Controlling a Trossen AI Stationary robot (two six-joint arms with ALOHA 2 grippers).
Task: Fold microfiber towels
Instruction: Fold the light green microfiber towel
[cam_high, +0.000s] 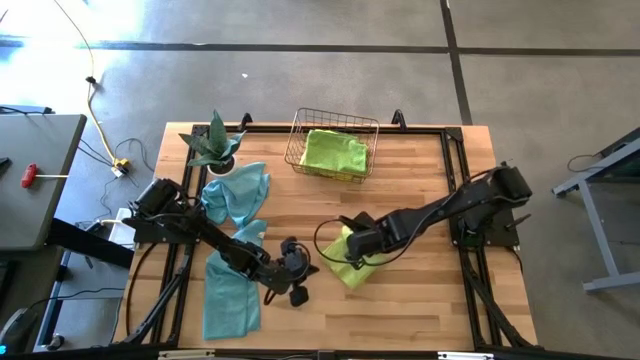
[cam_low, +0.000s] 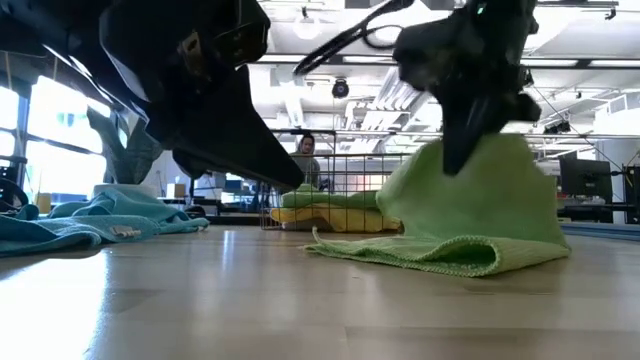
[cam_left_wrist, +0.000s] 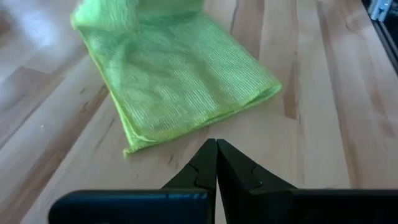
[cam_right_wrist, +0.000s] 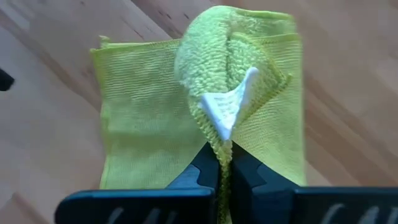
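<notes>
A lime green microfiber towel (cam_high: 350, 270) lies partly folded at the table's middle, its lower part flat on the wood (cam_low: 430, 255). My right gripper (cam_right_wrist: 221, 152) is shut on its raised part, above it. My left gripper (cam_left_wrist: 216, 149) is shut and holds nothing, just left of the towel (cam_left_wrist: 174, 81) and above the table (cam_high: 296, 272). Two teal towels (cam_high: 235, 195) (cam_high: 230, 295) lie crumpled on the table's left side. Another green towel (cam_high: 335, 152) lies in the wire basket (cam_high: 300, 150) at the far edge. My right gripper pinches a bunched-up fold of the green towel, right beside its white tag (cam_right_wrist: 227, 112), between its two fingers. The fingers come from above, pointing steeply down. The pinched part (cam_low: 470, 170) is lifted and humps up, while the rest lies on the table.
A spiky potted plant (cam_high: 215, 145) stands at the far left corner. The basket shows behind the towel in the low view (cam_low: 330, 195). Bare wood lies at the near right (cam_high: 440, 300). Beyond the table a person (cam_low: 305, 150) is seen.
</notes>
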